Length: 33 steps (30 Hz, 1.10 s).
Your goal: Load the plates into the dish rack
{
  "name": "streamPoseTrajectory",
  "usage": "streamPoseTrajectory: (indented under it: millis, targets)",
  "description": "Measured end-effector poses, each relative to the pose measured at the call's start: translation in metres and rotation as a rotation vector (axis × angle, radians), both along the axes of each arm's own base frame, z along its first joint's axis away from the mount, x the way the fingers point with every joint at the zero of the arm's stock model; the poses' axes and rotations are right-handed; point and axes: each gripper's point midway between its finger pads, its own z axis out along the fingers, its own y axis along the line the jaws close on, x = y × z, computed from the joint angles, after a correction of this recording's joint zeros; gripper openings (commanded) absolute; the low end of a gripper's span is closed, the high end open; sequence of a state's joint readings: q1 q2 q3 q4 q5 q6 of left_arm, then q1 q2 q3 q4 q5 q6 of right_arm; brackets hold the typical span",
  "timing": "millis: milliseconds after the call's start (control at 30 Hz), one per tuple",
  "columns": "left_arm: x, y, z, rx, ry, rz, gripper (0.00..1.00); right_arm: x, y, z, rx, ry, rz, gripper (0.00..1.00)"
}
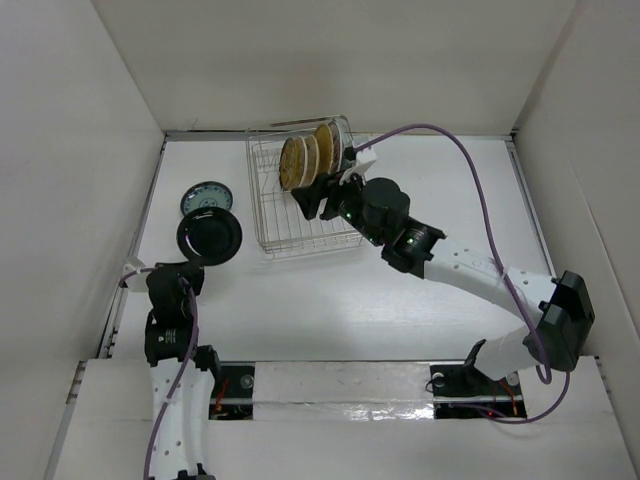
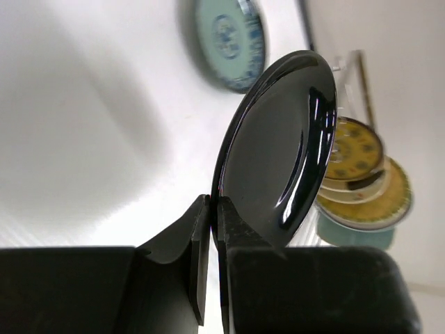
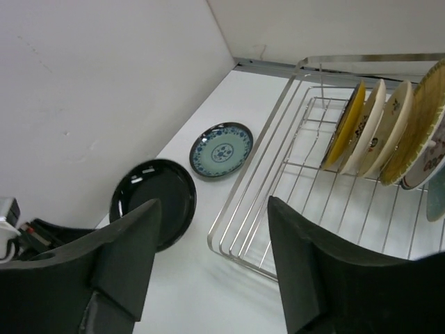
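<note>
My left gripper is shut on the near rim of the black plate, left of the dish rack. The blue-patterned plate lies flat on the table just beyond it. Several plates stand upright in the far half of the rack, yellow, cream and woven ones among them. My right gripper is open and empty above the near part of the rack. The black plate also shows in the right wrist view.
White walls close the table in on the left, back and right. The left arm's wrist sits by the left wall. The right arm's purple cable arcs over the table right of the rack.
</note>
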State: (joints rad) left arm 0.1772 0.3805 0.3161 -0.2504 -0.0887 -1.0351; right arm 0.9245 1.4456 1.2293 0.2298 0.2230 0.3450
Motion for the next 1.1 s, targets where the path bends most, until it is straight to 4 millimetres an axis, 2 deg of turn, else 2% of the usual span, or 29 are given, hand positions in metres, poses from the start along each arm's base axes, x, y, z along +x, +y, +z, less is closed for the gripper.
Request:
streamPoseTrajectory:
  millis: [167,267,333,433,567,833,967,1033,1067,1100]
  targets:
    - [0.0,0.002,0.059,0.107,-0.079,-0.034,0.0,-0.006,0.019,0.0,-0.018,0.002,0.095,0.85]
    - [0.001,0.0,0.103,0.204,-0.151,-0.079,0.0,-0.002,0.033,-0.002,-0.04,0.004,0.127,0.98]
    - [0.004,-0.005,0.134,0.264,-0.213,-0.133,0.0,0.0,0.04,-0.006,-0.058,0.007,0.146,1.0]
    - [0.011,-0.02,0.165,0.326,-0.284,-0.237,0.0,0.004,0.051,-0.01,-0.073,0.013,0.194,1.0]
    - [0.016,-0.038,0.17,0.355,-0.315,-0.361,0.0,0.011,0.061,-0.009,-0.078,0.017,0.271,1.0]
    - [0.023,-0.063,0.17,0.347,-0.357,-0.52,0.0,0.014,0.059,-0.002,-0.032,0.025,0.41,0.99]
    - [0.025,-0.073,0.168,0.342,-0.377,-0.585,0.0,0.018,0.069,-0.013,-0.028,0.05,0.456,0.97]
    - [0.026,-0.078,0.167,0.34,-0.387,-0.617,0.0,0.017,0.075,-0.025,-0.026,0.074,0.491,0.89]
    - [0.026,-0.081,0.166,0.337,-0.39,-0.632,0.0,0.016,0.078,-0.03,-0.025,0.086,0.511,0.71]
    - [0.027,-0.083,0.164,0.334,-0.392,-0.647,0.0,0.015,0.081,-0.036,-0.026,0.101,0.529,0.6]
